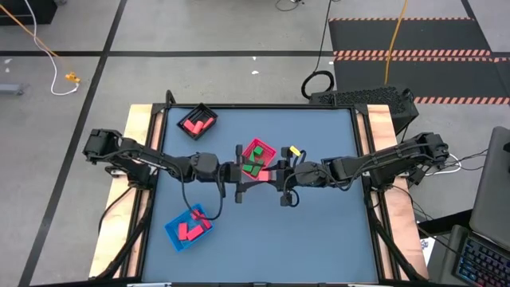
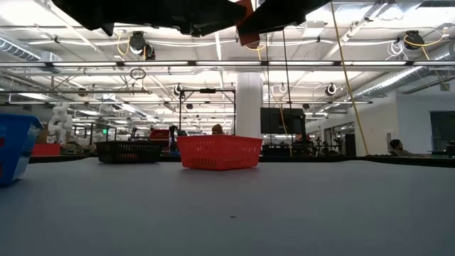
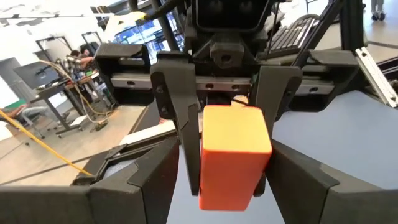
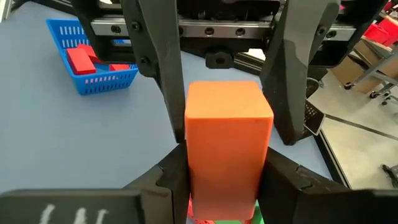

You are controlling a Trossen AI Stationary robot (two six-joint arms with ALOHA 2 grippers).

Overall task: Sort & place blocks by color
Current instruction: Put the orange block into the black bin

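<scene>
One orange-red block (image 3: 235, 152) is pinched by the right gripper alone, between the left gripper's open fingers, above the table's (image 1: 319, 231) centre; three trays are counted: black (image 1: 197, 121), pink-red (image 1: 258, 159), blue (image 1: 190, 229).

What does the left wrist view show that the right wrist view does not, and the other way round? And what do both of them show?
Only the left wrist view: the right gripper seen head-on, a keyboard behind it, and a person at a desk far off.
Only the right wrist view: the left gripper seen head-on, and the blue tray with red blocks in it.
Both: the orange-red block, clamped by the right gripper alone, between the left gripper's open fingers, above the table.
</scene>
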